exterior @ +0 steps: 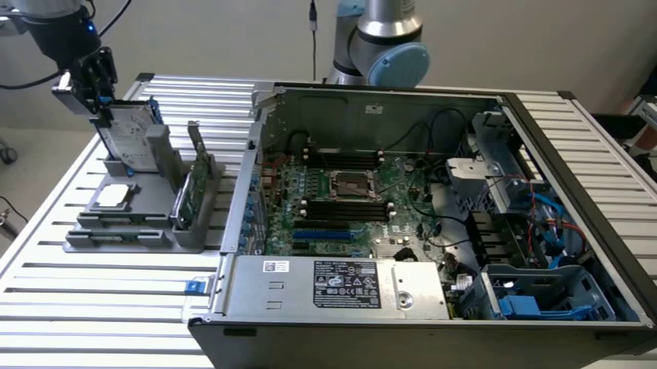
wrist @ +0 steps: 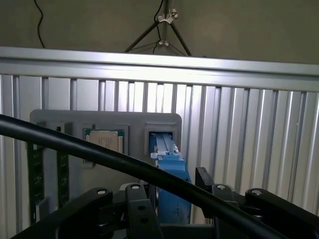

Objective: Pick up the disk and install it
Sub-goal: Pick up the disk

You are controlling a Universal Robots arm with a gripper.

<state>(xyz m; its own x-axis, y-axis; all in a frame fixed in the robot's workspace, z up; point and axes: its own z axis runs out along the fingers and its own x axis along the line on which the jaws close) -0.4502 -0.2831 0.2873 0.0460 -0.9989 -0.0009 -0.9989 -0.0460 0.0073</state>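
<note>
Over at the exterior view's left, the gripper (exterior: 101, 108) hangs wide open, holding nothing, jaws straddling the disk (exterior: 125, 138), which stands upright in the grey holder (exterior: 154, 231).

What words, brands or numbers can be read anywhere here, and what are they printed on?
None can be read.
Black label on the power supply: print too small.
Small sticker beside it: too small.
Label on the disk: blurred.
CPU chip: markings blurred.
</note>
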